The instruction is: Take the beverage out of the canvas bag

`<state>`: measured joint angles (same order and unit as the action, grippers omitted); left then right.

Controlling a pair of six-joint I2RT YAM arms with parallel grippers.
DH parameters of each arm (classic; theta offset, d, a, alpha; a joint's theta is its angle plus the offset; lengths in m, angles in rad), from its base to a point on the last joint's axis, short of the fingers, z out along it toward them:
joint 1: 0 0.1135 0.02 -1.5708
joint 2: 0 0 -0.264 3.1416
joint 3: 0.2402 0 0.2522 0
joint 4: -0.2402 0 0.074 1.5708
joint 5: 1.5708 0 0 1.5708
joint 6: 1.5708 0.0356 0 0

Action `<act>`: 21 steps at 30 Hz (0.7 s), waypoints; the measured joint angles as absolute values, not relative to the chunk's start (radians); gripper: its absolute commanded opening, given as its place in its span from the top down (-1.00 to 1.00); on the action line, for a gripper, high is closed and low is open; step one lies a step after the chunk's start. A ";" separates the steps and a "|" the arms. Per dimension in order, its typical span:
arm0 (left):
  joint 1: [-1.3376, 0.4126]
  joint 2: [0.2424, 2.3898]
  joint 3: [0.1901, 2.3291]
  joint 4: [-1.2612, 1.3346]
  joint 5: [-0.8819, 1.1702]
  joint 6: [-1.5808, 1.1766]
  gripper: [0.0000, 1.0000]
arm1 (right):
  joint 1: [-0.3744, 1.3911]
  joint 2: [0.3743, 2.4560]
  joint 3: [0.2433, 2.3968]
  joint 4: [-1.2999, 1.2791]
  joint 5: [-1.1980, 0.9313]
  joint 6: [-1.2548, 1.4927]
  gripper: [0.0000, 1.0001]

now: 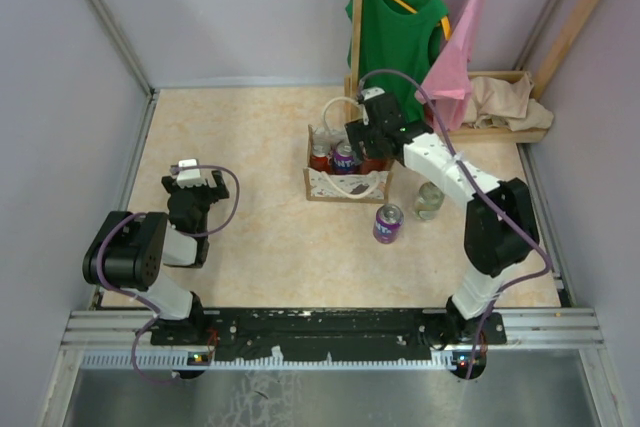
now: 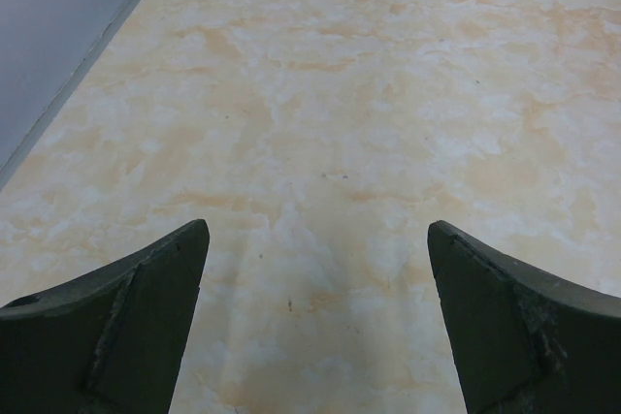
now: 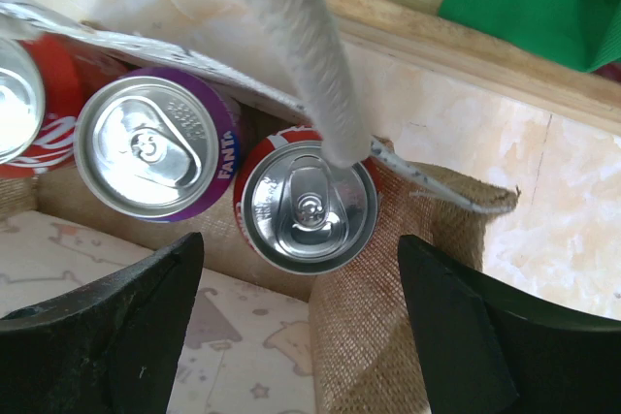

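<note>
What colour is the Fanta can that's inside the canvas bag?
The Fanta can is purple with a silver top, clearest in the right wrist view.

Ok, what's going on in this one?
The right arm's end effector hovers open over a red soda can inside the small beige canvas bag, beside a purple Fanta can. Another purple can and a clear bottle stand outside on the marble-patterned table. The left end effector sits open above the tabletop, holding nothing.

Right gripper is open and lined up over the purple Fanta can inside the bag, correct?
Not quite. The right gripper is open, but it is lined up over the red can, with the purple Fanta can beside it in the canvas bag. The right wrist view shows this.
</note>
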<state>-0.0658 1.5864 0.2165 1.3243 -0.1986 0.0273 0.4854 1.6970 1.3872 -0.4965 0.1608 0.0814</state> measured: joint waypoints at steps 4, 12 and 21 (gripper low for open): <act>-0.066 1.586 0.216 1.324 -0.199 0.027 -1.00 | 0.481 1.735 1.386 -0.496 0.185 0.070 -0.59; -0.066 1.586 0.216 1.324 -0.199 0.027 -1.00 | 0.481 1.757 1.386 -0.490 0.207 0.059 -0.58; -0.066 1.586 0.216 1.324 -0.199 0.027 -1.00 | 0.481 1.786 1.374 -0.437 0.208 0.060 -0.47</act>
